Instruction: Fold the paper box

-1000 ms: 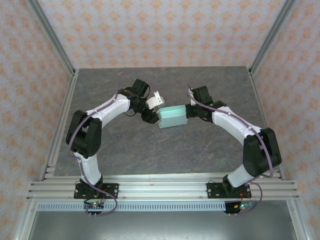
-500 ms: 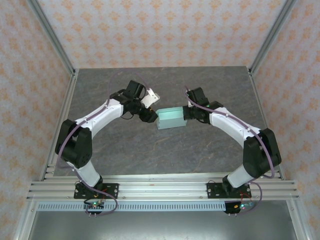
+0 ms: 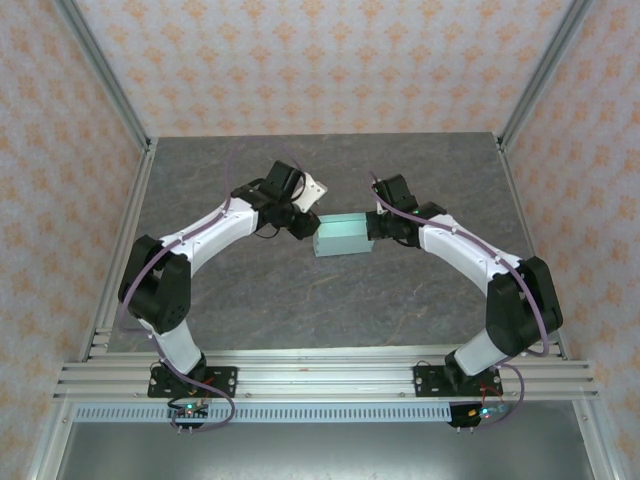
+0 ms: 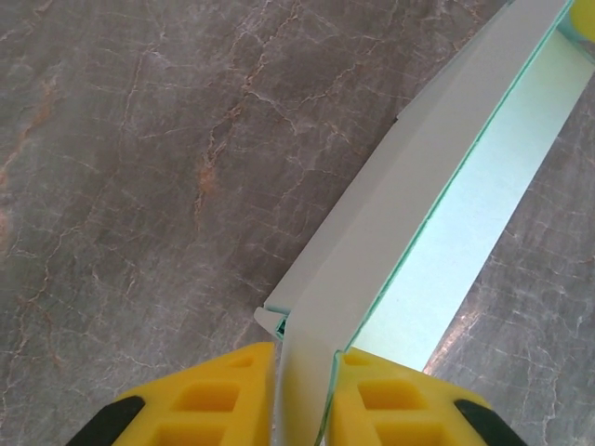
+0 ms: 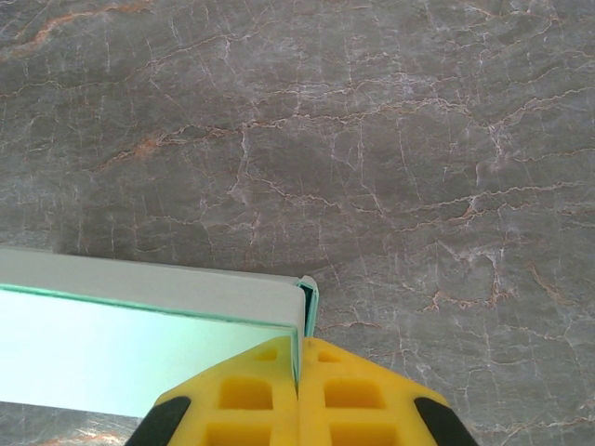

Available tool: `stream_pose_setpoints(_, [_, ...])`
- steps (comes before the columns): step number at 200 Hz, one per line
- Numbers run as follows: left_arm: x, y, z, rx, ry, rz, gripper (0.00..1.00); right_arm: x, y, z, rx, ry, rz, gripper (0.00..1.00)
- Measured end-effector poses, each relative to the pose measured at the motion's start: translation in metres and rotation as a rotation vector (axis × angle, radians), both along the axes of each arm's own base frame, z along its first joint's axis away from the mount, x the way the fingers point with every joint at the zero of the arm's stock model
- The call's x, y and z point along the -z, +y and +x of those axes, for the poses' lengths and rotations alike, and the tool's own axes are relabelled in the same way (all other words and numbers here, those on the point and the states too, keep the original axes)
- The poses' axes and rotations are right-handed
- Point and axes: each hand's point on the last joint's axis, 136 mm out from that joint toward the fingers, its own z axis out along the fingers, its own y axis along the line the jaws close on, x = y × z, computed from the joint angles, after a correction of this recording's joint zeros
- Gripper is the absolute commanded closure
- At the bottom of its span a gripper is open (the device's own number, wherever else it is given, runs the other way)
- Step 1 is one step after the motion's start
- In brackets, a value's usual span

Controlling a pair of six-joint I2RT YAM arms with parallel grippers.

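Left fingers [image 4: 223, 395]: I am closing on one wall of the box [image 3: 342, 236].
Right fingers [image 5: 246, 395]: I pinch its opposite end.

left claw [image 4: 302, 370] part open, right claw [image 5: 297, 360] pinched tight

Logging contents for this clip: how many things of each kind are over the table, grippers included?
paper box: 1
grippers: 2, the left gripper and the right gripper, only the right one pinching a box wall
total: 3
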Motion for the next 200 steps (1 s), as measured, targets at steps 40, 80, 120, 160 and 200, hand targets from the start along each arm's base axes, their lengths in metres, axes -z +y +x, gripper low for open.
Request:
stream_pose_setpoints(40, [-0.004,-0.001,0.003,-0.013,-0.017,0.017,0.74,0.000,0.000,0.000,0.000,0.000,0.000,1.00])
stream_pose_setpoints(80, [-0.007,-0.001,0.004,-0.016,-0.028,0.036,0.85,0.000,0.000,-0.001,0.000,0.002,-0.001,1.00])
stream_pose_setpoints(120, [-0.005,-0.001,0.006,-0.042,-0.025,0.051,0.94,-0.001,0.001,-0.002,0.004,0.003,0.006,1.00])
stream_pose_setpoints(160, [-0.004,0.007,0.014,-0.220,-0.009,0.056,1.00,-0.002,0.008,-0.005,0.018,0.005,0.024,1.00])
stream_pose_setpoints(200, [-0.007,0.012,0.022,-0.410,0.015,0.003,1.00,-0.004,0.014,-0.011,0.034,-0.001,0.037,1.00])
